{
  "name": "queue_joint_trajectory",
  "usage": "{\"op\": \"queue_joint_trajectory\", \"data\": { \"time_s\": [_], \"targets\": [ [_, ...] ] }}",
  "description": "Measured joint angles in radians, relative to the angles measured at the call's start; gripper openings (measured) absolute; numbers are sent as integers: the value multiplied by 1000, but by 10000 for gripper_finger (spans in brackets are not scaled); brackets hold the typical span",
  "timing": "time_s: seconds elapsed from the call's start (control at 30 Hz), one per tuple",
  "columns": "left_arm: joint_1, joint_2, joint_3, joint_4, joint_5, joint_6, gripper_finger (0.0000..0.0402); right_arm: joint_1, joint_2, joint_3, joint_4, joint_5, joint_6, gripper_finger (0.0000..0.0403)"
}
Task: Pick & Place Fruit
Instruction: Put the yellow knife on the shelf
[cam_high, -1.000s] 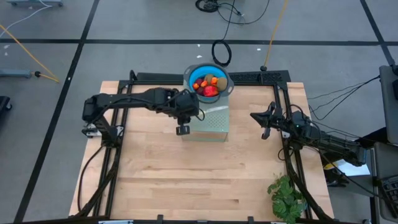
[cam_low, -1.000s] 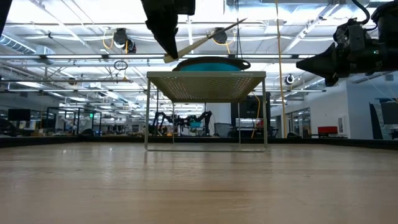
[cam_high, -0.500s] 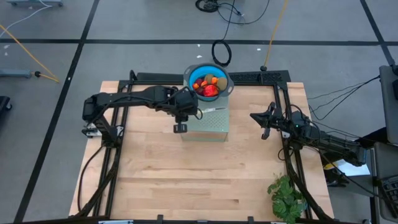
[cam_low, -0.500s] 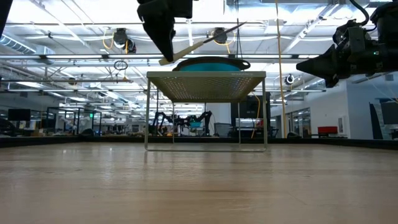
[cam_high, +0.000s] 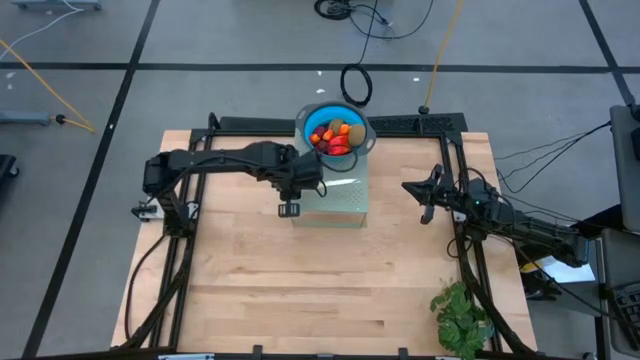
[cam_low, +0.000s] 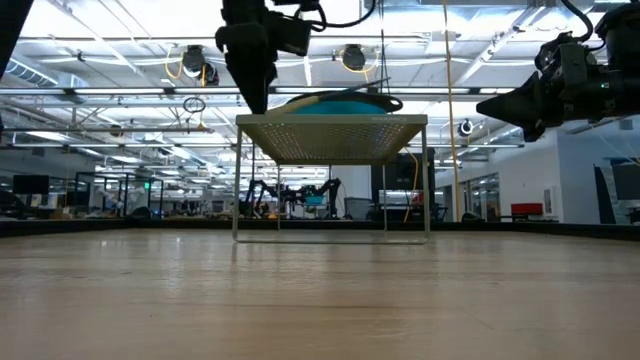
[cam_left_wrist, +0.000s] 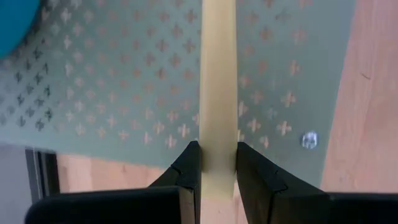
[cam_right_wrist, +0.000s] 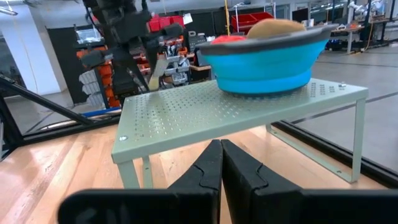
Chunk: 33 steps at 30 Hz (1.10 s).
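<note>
1. Landmark: a pale green perforated rack (cam_high: 335, 198) stands on the wooden surface (cam_high: 320, 280), at its far middle.
2. A blue bowl (cam_high: 312, 117) sits on the rack's far end, and the fruit (cam_high: 334, 137) lies heaped inside it: orange, red and brownish pieces.
3. The left claw (cam_left_wrist: 217, 165) hangs above the rack's near left corner, its fingers (cam_left_wrist: 189, 168) clamped on the yellow handle of a slim knife (cam_left_wrist: 217, 93). The knife extends rightward over the rack's top, in front of the bowl.
4. The right claw (cam_right_wrist: 221, 163) waits well to the right of the rack, raised above the surface, pointing toward it with its fingers pressed together and nothing between them.
5. A leafy green plant (cam_high: 460, 318) lies at the surface's near right edge, well apart from the rack.
</note>
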Motion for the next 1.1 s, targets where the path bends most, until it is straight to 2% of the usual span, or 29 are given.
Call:
{"op": "queue_joint_trajectory", "data": {
  "time_s": [0.23, 0.4, 0.6, 0.77, 1.1],
  "targets": [
    [12, 2, 55, -17, -1, -10, 65, 0, 0, 0, -12, 0, 0, 0],
    [3, 68, 117, -57, -2, 30, 65, 0, 0, 0, -14, 0, 0, 0],
    [4, 174, 254, -224, -55, 36, 65, 0, 0, 0, -18, 0, 7, 0],
    [14, 209, 350, -234, -71, 48, 65, 0, 0, 0, -19, 0, 1, 0],
    [13, 234, 368, -252, -71, 89, 65, 0, 0, 0, -22, 0, 0, 0]
  ]
}}
